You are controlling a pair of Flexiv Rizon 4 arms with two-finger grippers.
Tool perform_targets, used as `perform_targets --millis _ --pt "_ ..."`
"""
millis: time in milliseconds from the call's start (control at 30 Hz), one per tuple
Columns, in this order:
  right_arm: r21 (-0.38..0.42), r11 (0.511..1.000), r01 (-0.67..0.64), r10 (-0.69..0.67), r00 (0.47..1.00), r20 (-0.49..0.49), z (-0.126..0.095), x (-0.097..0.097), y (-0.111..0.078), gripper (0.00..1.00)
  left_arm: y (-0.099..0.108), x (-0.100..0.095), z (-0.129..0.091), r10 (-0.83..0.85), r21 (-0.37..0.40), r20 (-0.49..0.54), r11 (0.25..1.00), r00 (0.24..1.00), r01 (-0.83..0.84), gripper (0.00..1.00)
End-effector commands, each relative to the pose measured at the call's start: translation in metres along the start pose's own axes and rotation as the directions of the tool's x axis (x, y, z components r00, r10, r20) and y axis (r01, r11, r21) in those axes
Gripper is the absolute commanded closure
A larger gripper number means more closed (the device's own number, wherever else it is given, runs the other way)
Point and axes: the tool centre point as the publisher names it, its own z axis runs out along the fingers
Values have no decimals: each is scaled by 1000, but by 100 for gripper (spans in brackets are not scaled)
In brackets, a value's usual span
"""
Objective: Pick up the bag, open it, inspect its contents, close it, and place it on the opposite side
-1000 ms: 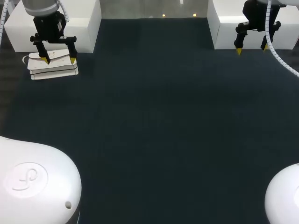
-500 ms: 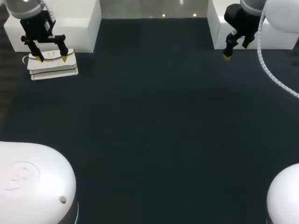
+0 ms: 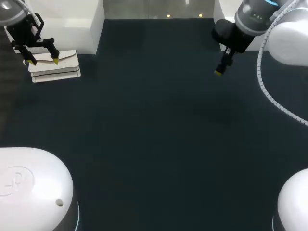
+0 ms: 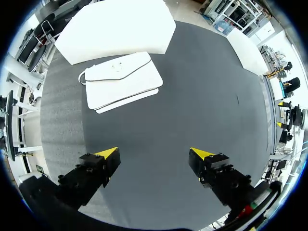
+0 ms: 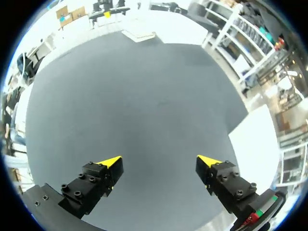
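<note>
Left wrist view: white flap bag (image 4: 122, 79), closed, flat on the far-left worktop (image 4: 192, 96), ahead of the left claw (image 4: 154, 154), fingers apart. Right claw (image 5: 160, 161) apart too; head view hides one tip.

Robotics lab, staged test bench. Dark matte surface (image 3: 154, 120). Two machine arms: rounded white housings at 7 o'clock (image 3: 33, 187) and 5 o'clock (image 3: 293, 202). Left gripper (image 4: 154, 152) and right gripper (image 5: 159, 160) both yellow-tipped, with bolted black fingers. Plain white blocks at 11 o'clock (image 3: 72, 19) and 1 o'clock (image 3: 224, 9).
</note>
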Motion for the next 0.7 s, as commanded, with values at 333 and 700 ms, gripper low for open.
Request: perform_targets --millis 333,700 --pt "-189 887 422 -454 871 -187 29 17 13 0 -7 -37 18 7 63 -63 998 998 -3 0" --pt "-185 893 409 -445 865 -233 50 20 18 0 -22 -57 22 0 86 -64 996 998 6 0"
